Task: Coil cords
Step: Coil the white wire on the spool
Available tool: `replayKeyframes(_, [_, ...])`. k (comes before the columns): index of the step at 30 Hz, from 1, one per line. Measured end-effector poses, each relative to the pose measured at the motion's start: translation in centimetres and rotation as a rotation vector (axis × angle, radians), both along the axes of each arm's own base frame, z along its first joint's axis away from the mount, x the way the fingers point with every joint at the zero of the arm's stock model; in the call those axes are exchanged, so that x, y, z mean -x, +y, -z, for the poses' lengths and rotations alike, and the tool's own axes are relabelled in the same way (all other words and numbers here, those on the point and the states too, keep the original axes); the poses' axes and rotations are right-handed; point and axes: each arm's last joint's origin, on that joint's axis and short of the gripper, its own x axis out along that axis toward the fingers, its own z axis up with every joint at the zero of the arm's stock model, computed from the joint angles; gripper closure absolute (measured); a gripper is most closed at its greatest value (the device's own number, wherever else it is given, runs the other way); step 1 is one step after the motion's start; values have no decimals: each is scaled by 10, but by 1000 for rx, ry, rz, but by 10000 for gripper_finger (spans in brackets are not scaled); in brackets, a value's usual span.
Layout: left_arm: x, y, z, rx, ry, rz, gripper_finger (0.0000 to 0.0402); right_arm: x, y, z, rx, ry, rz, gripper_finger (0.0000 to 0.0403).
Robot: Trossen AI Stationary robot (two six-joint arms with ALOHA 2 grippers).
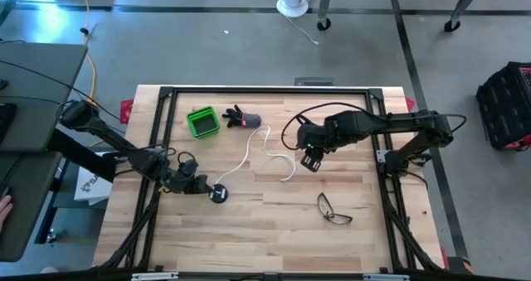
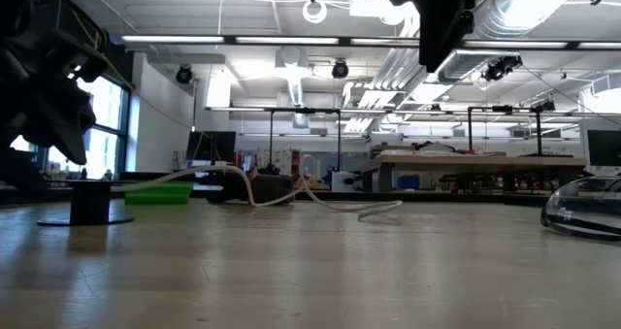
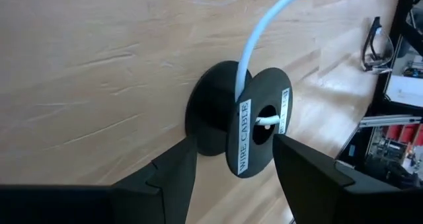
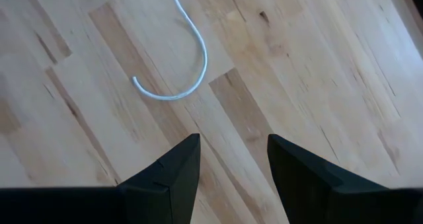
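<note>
Here, curvy white cord (image 1: 257, 148), round black reel (image 1: 218, 195).

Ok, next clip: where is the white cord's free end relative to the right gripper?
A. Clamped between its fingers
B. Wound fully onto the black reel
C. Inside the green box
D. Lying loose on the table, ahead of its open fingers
D. In the right wrist view the white cord curls to a free end on bare wood, apart from the open right gripper; the black reel sits at the left gripper.
</note>
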Motion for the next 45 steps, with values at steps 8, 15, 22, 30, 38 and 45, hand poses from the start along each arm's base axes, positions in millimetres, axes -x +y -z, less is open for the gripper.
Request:
replayKeyframes(8, [-1, -1, 2, 11, 9, -14, 207, -1, 0, 0, -4, -7, 7, 231])
replayKeyframes(15, [-2, -1, 1, 24, 2, -20, 207, -1, 0, 0, -16, -11, 23, 231])
replayKeyframes(22, [-2, -2, 1, 39, 3, -5, 207, -1, 1, 0, -24, -17, 21, 231])
replayKeyframes(30, [-3, -4, -1, 49, -9, 39, 207, -3, 4, -1, -66, -36, 1, 231])
replayKeyframes(38, [-4, -4, -2, 62, -28, 38, 207, 1, 12, 0, -76, -4, 17, 231])
replayKeyframes(45, [-5, -7, -1, 134, -1, 21, 207, 4, 23, 1, -52, 11, 13, 231])
